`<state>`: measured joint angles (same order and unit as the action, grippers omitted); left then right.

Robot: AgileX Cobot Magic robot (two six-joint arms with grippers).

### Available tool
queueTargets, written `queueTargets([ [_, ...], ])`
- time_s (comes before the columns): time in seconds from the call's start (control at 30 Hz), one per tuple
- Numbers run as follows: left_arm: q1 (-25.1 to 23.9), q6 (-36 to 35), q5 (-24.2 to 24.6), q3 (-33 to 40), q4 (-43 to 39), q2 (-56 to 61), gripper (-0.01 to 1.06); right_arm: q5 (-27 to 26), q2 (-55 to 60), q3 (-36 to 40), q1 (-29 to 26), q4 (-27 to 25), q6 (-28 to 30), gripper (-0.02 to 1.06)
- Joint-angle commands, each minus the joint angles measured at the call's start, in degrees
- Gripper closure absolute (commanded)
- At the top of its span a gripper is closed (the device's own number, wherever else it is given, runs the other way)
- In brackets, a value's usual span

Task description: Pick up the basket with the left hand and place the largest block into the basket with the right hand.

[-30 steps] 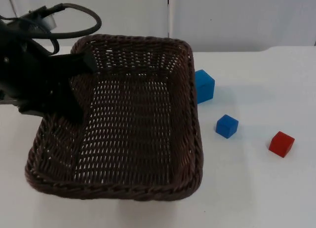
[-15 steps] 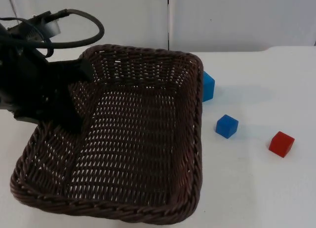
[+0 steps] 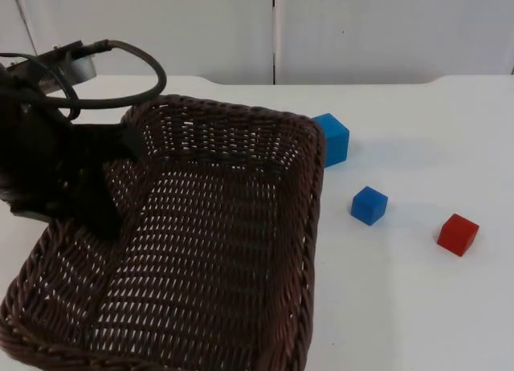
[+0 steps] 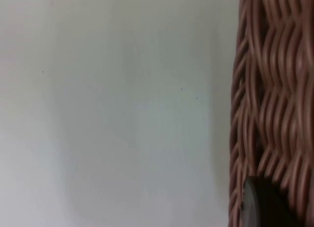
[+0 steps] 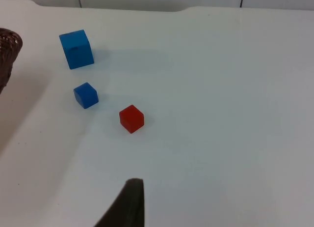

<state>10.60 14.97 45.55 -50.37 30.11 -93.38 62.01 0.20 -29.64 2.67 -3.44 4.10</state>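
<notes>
Basket (image 3: pixel 225 250): dark brown wicker, rectangular, held tilted over the white bench (image 3: pixel 418 307) at the near left side in the top view; its weave also shows in the left wrist view (image 4: pixel 270 99), and an edge of it in the right wrist view (image 5: pixel 7 52).
Left gripper (image 3: pixel 112 182): at the basket's left rim, fingers pinching the wicker wall, one finger reaching down inside it; a black fingertip lies against the weave in the left wrist view.
Largest block (image 3: pixel 331 138): blue cube on the bench, just beside the basket's far right corner; whether it touches cannot be told.
Small blue block (image 3: pixel 369 205): on the bench, near the largest block and apart from the basket.
Red block (image 3: pixel 458 234): on the bench, to the right of the small blue block.
Right gripper: waits above the bench, looking onto the three blocks; state of its fingers cannot be told.
</notes>
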Motion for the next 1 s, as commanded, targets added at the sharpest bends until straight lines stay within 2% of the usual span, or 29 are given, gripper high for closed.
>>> queueTargets([
  [0.0, 0.0, 0.2, 0.2, 0.1, 0.8, 0.8, 1.05, -0.2, -0.2, 0.1, -0.3, -0.6, 0.3, -0.01],
  [0.67, 0.0, -0.2, -0.4, 0.1, 0.7, 0.8, 1.05, -1.6, -0.2, -1.6, -0.3, -1.3, 0.3, 0.00],
  [0.9, 0.0, -0.2, -0.4, 0.1, 0.9, 0.8, 1.05, -4.1, 7.8, -5.5, -0.3, -1.2, 0.3, 0.00],
  [0.97, 0.0, -0.2, -0.4, 0.1, 0.9, 0.8, 1.05, -6.3, 11.5, -6.9, -0.3, -1.2, 0.3, 0.00],
])
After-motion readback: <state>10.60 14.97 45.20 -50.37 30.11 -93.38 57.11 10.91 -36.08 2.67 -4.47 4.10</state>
